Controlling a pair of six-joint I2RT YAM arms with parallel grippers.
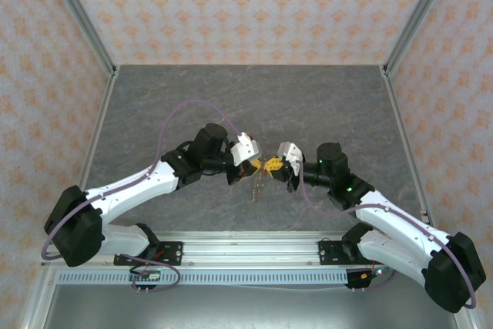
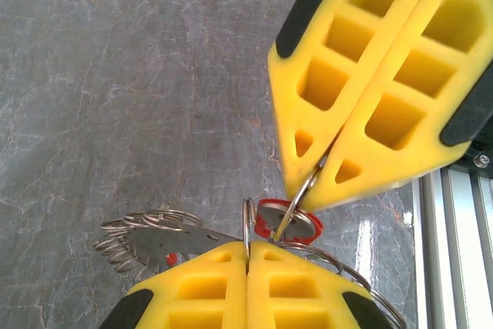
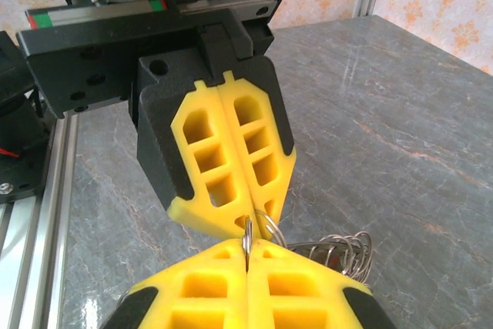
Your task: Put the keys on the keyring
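Both grippers meet tip to tip above the table's middle. My left gripper (image 2: 248, 246) is shut on a thin wire ring (image 2: 247, 221). My right gripper (image 2: 314, 182) is shut on a second wire ring (image 2: 302, 196), which passes through the hole of a red-headed key (image 2: 264, 225). Left of my left fingers hangs the keyring's flat silver-grey part (image 2: 166, 243), edged with several small wire loops. From the right wrist, my right gripper (image 3: 248, 246) pinches its ring just below the left gripper (image 3: 250, 221), with the loops (image 3: 348, 252) to the right. From above, the bunch (image 1: 254, 186) dangles under the left gripper (image 1: 259, 166) and right gripper (image 1: 279, 166).
The grey marbled tabletop (image 1: 246, 105) lies below the hanging bunch. An aluminium rail (image 1: 246, 250) runs along the near edge, well in front of the grippers. Patterned walls with metal corner posts (image 1: 81, 17) close in the back and sides.
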